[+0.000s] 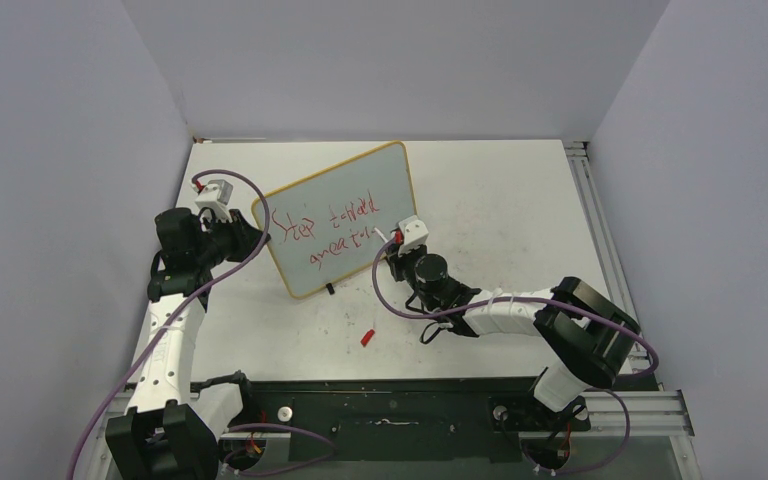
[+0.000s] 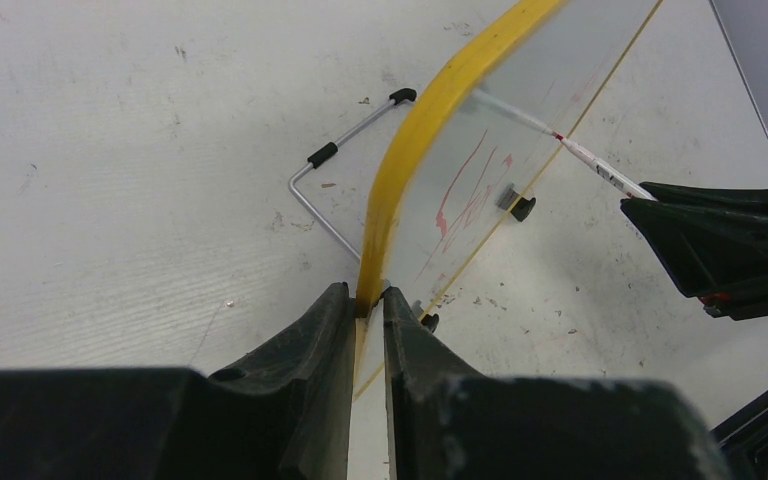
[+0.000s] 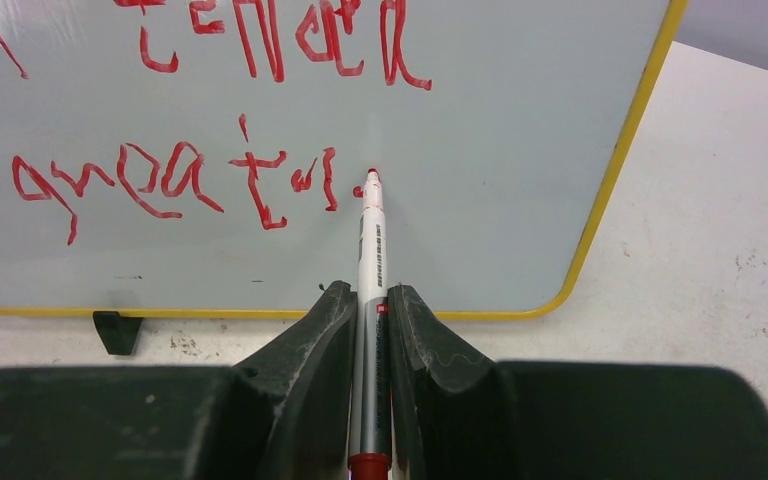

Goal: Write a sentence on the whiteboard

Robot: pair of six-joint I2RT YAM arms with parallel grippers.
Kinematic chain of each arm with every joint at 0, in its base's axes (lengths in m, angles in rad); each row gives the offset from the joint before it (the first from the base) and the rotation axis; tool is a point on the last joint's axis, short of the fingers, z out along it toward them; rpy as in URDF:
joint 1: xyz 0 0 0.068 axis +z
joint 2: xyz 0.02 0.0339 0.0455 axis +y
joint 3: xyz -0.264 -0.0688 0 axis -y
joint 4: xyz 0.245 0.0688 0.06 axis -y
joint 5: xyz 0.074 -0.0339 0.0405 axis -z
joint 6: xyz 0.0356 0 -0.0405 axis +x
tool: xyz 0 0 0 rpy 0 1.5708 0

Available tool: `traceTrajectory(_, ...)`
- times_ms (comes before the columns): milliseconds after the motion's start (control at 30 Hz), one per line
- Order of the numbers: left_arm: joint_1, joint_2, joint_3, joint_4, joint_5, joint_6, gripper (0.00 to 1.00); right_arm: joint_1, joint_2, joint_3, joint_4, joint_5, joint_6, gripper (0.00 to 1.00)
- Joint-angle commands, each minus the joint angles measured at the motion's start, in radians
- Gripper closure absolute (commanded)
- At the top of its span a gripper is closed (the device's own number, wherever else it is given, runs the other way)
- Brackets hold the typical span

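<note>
The whiteboard [image 1: 340,222], pale with a yellow frame, stands tilted on the table. My left gripper [image 2: 368,300] is shut on the whiteboard's yellow edge [image 2: 400,180] at its left end. Red script, the sentence [image 3: 210,180], runs in two lines across the board [image 3: 520,120]. My right gripper [image 3: 372,295] is shut on a white and silver marker [image 3: 372,250] with a red tip. The tip touches the board just right of the last red stroke of the lower line. In the top view the right gripper [image 1: 397,250] sits at the board's lower right.
A small red marker cap [image 1: 367,337] lies on the table in front of the board. The board's wire stand [image 2: 335,170] and a black foot [image 3: 117,331] rest on the table. Grey walls enclose the table on three sides.
</note>
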Motion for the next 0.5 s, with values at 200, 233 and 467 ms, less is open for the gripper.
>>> traceTrajectory(200,0.004,0.004,0.007,0.003,0.004,0.012,1.0,-0.005,-0.006,0.035,0.049,-0.048,0.011,0.95)
traceTrajectory(233,0.004,0.004,0.007,0.003,0.004,0.012,1.0,-0.004,-0.006,0.031,0.048,-0.049,0.013,0.95)
traceTrajectory(467,0.004,0.002,0.007,0.004,0.005,0.011,1.0,0.008,-0.005,0.005,0.036,-0.043,0.027,0.95)
